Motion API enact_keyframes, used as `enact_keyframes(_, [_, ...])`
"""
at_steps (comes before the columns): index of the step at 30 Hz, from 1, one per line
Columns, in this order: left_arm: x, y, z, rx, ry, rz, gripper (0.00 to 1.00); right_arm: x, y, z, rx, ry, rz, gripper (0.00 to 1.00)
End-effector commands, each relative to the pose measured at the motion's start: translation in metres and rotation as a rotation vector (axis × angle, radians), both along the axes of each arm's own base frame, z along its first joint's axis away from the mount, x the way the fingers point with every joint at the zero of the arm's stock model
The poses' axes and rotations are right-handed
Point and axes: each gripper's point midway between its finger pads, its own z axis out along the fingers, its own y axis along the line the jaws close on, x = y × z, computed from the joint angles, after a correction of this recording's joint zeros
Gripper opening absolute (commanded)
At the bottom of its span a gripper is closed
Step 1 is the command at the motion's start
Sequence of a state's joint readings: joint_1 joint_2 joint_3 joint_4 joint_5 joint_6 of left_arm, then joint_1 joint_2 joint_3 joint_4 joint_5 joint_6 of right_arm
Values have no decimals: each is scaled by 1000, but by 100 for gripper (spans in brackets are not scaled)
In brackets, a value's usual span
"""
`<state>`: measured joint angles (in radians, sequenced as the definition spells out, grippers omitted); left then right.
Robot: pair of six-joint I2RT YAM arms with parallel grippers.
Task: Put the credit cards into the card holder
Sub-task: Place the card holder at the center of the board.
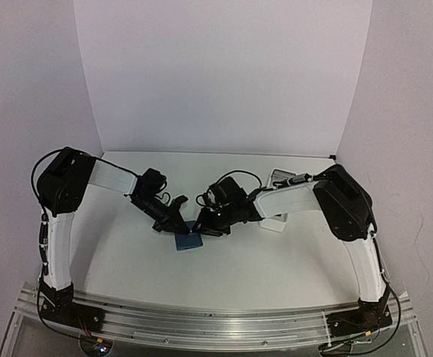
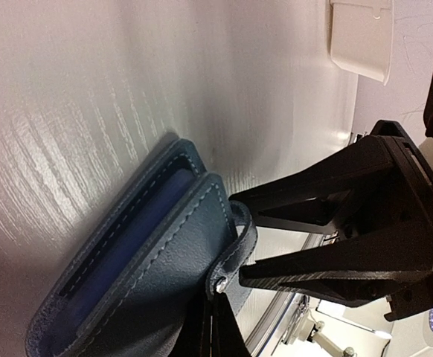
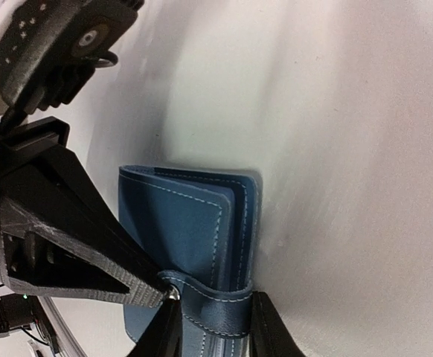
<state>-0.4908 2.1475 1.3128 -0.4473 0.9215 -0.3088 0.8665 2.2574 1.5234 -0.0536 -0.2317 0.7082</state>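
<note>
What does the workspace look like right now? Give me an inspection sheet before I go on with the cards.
Surface: white table.
Job's things: card holder lies folded at centre, with its snap tab wrapped over one edge; credit cards, nothing seen.
Clutter: white tray to the right, partly behind the right arm.
Grippers: left gripper has its jaws shut, tip at the tab's snap; right gripper has its jaws either side of the tab, grip unconfirmed.
Cables: black cables loop along the arms, none across the card holder.
Surroundings: white backdrop panels; metal rail under the bases.
</note>
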Motion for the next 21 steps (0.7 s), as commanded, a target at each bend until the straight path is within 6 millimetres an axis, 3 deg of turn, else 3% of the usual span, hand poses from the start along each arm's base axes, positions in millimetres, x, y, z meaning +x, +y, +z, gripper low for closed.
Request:
enact_keyframes(1, [-15,34,-55,236,47,24,0,-7,11,-19,-15,25,8,37])
enact_keyframes(4, [-22,47,-67,314,56,26,0,-7,12,-18,-38,3,-6,37])
enact_keyframes(8, [-33,66,-86,417,62,26,0,-14,10,-33,-87,31,-17,26])
enact_keyframes(14, [-42,73,-104,488,38,-22,0,-21,11,-53,-279,-39,2,27])
enact_keyframes(17, [-43,93,-119,617,17,-40,0,-31,7,-65,-396,-111,37,27])
enact_keyframes(21, [-50,105,-121,685,57,-17,0,-45,-3,-79,-511,-167,78,27])
